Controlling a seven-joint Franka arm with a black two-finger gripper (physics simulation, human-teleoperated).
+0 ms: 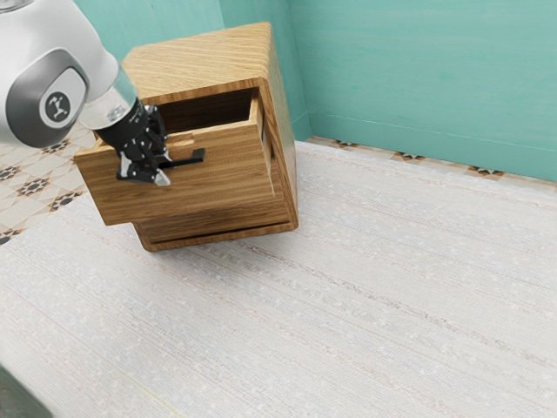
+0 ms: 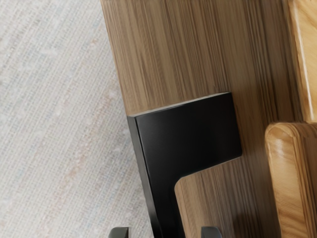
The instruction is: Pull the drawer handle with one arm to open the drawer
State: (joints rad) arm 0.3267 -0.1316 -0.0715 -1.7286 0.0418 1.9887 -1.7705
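While our claw [image 1: 145, 174] straddles the black handle [image 1: 186, 158] unclenched, gaps both sides | drawer [image 1: 209, 183] partly out of cabinet [image 1: 218, 52], upper left of frame | handle runs along drawer front; we'd pull twd frame's left.

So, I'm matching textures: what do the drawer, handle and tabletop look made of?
Drawer: light wood, matte, streaky grain showing. Handle: black, smooth, flat sheen; metal or plastic, can't tell. Tabletop: pale whitewashed wood or woven cloth, fine streaks.

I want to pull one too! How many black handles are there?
1: the black handle on the pulled-out drawer, at the pincer. Another may be hidden below.
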